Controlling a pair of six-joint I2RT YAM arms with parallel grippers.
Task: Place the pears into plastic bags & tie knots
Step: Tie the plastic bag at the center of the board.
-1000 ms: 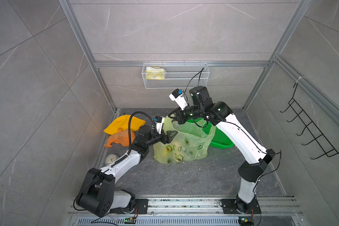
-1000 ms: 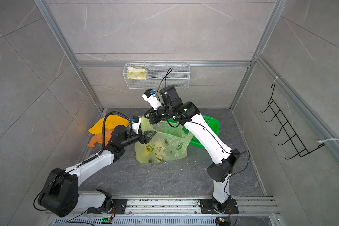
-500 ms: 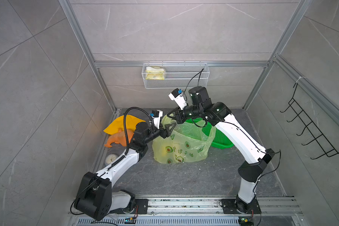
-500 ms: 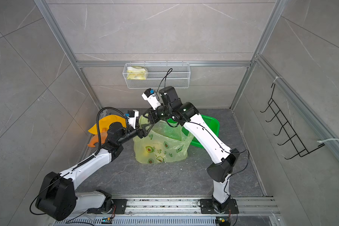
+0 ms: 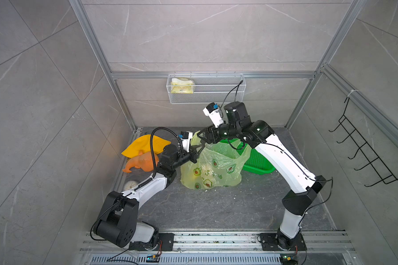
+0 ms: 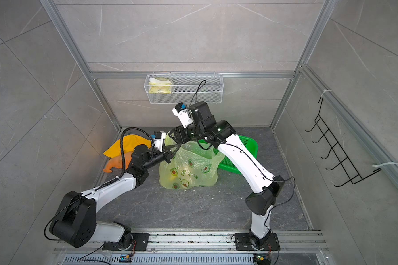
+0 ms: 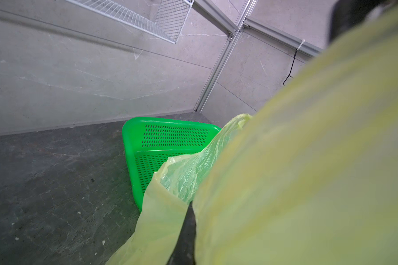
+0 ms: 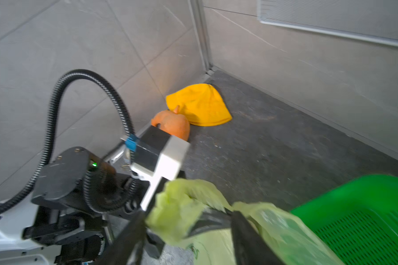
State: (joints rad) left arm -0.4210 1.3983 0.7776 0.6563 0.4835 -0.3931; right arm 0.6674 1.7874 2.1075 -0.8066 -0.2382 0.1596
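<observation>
bag: the plastic bag [image 5: 214, 165] stood upright on the dark floor [image 5: 205, 206], mid-cell, between the two arms. Translucent yellow-green, with the avocado prints showing in both top views.
bag mouth: gaped upward, not tied. One handle loop [image 8: 182, 204] was bunched up on the left-arm side, raised above the rest of the rim.
contents: poor view through the film. A deeper yellow patch low in the bag was possibly a pear [image 6: 168, 177]; individual fruit could not be told apart.
left gripper: the left gripper [image 5: 194, 154] was clamped tight on the bag's film at the upper edge, on the side facing the cloth. In the left wrist view the film lay against both sides of a dark finger [image 7: 187, 229] and filled most of the frame.
right gripper: the right gripper [image 5: 200, 140] sat close beside the left one at the raised loop, jaws spread. The right wrist view showed its fingers [image 8: 244, 236] wide apart, with the loop's film lying between them.
basket: the green basket [image 5: 260, 163] lay on the floor just behind the bag on the right-arm side, partly under the right arm.
corner: the yellow-orange cloth [image 5: 145, 143] was in the back left corner, with the orange toy [image 5: 140, 163] against its front edge.
walls: the wire basket [image 5: 216, 94] on the back wall held a yellow packet [image 5: 182, 86]. A black hook rack [image 5: 363, 149] hung on the right wall.
</observation>
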